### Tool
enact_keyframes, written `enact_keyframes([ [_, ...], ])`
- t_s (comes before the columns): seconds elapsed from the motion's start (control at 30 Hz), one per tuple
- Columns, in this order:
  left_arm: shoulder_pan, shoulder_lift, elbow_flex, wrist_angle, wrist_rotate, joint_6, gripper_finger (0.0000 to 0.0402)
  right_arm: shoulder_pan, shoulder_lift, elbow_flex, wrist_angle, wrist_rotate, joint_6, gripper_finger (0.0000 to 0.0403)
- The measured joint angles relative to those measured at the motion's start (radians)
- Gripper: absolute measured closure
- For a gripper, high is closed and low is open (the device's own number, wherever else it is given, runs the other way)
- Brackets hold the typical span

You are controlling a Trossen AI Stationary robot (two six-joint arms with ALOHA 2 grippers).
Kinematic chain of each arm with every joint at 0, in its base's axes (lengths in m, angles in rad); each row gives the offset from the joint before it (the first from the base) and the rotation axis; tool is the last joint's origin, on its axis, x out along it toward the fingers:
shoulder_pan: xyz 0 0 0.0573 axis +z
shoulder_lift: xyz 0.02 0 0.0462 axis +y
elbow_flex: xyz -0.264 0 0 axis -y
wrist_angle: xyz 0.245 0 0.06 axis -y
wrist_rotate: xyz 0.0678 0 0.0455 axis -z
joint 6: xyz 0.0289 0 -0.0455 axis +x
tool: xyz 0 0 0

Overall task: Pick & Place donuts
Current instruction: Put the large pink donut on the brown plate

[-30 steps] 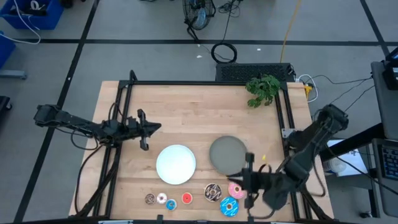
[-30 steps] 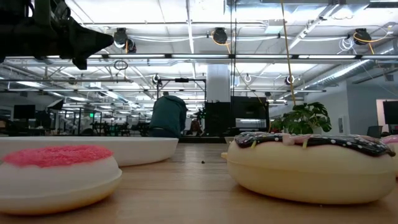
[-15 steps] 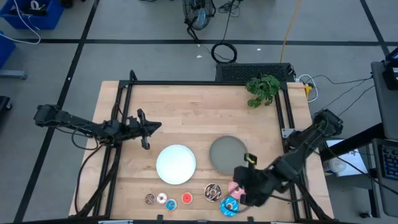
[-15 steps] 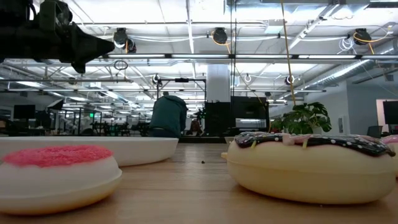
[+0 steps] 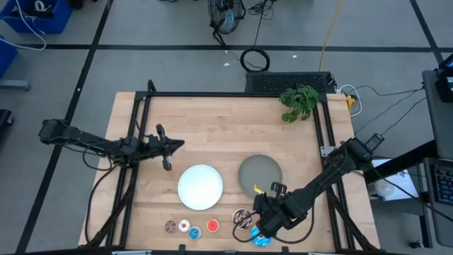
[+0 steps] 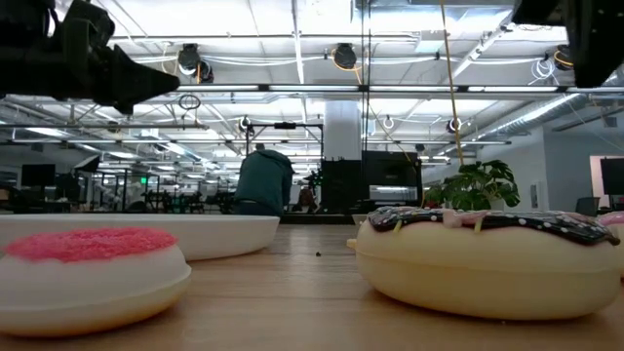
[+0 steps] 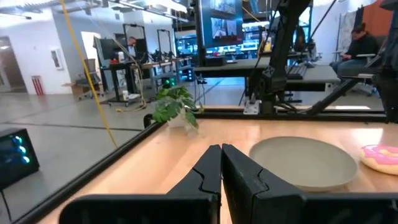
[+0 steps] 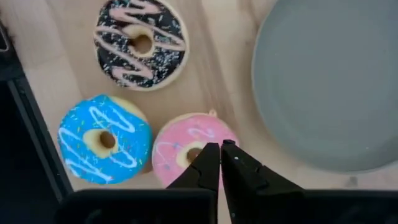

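Three larger donuts lie flat near the table's front edge: a pink one (image 8: 186, 155), a blue one (image 8: 104, 140) and a chocolate one with sprinkles (image 8: 141, 43). Several mini donuts (image 5: 191, 227) sit in a row to their left. My right gripper (image 8: 219, 149) is shut, points down and hovers over the pink donut's edge, clear of it; in the high view it (image 5: 263, 218) hides that donut. My left gripper (image 5: 177, 145) is shut and held level above the table's left half, beyond the white plate (image 5: 200, 186).
A grey plate (image 5: 260, 173) lies just beyond the large donuts, to the right of the white plate. A small green plant (image 5: 299, 103) stands at the far right corner. Black frame rails (image 5: 138, 142) run along the table's left and right sides.
My right gripper has moved down, tipping from nearly level to pointing steeply down over the large donuts. Its arm now shows at the top right of the low view. The donuts have stayed where they were.
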Motion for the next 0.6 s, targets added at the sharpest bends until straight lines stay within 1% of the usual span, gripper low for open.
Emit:
enact_keyframes([
  [0.07,0.000,0.000,0.000,0.012,-0.004,0.004,0.0385,0.000,-0.003,0.000,0.006,0.009,0.001,0.0376],
  [0.17,0.000,0.000,0.000,0.031,-0.005,0.005,0.0385,0.001,-0.008,0.000,0.009,0.002,-0.014,0.0341],
  [0.23,0.000,0.000,0.000,0.042,-0.005,0.011,0.0385,0.011,-0.008,0.000,0.009,-0.018,-0.034,0.0309],
  [0.33,0.000,0.000,0.000,0.045,-0.005,0.016,0.0385,0.033,-0.007,-0.001,0.008,-0.006,-0.030,0.0255],
  [0.47,0.000,0.000,0.000,0.044,-0.005,0.016,0.0385,0.057,-0.007,-0.001,-0.040,0.063,0.065,0.0184],
  [0.53,0.000,0.000,0.000,0.045,-0.005,0.016,0.0385,0.064,-0.007,-0.001,-0.062,0.066,0.104,0.0157],
  [0.6,0.000,0.000,0.000,0.044,-0.005,0.016,0.0385,0.072,-0.007,-0.002,-0.064,0.086,0.147,0.0139],
])
